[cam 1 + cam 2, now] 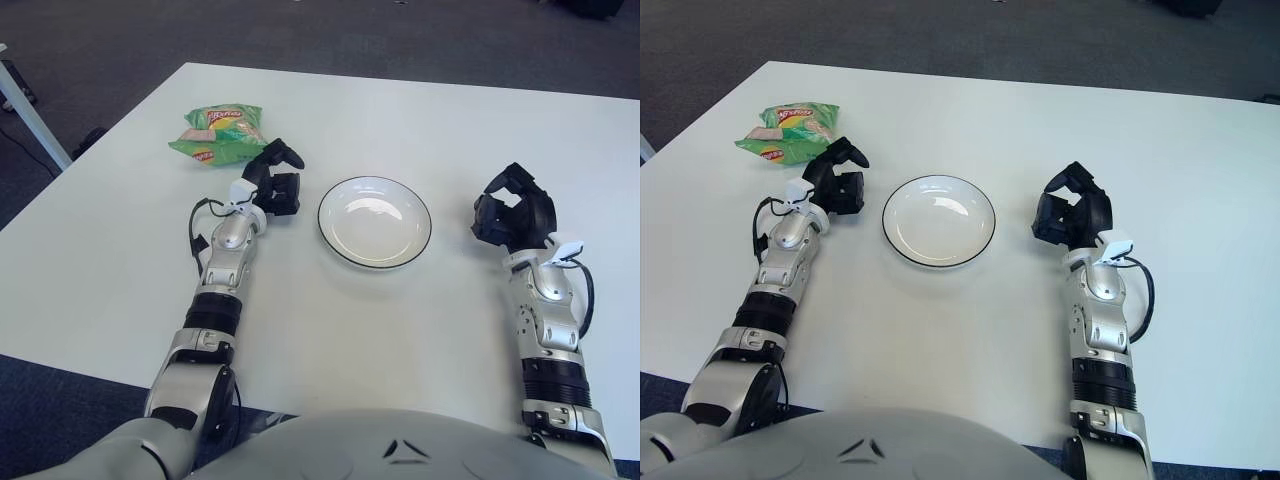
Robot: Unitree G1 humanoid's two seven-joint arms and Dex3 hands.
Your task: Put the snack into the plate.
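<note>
A green snack bag (220,133) lies on the white table at the far left. A white plate with a dark rim (375,220) sits empty in the middle. My left hand (276,178) is between the bag and the plate, just right of and below the bag, fingers relaxed and holding nothing. My right hand (513,213) shows to the right of the plate, fingers loosely open and empty.
The white table (400,110) stretches far behind the plate. A white table leg or pole (30,115) stands off the left edge over dark carpet.
</note>
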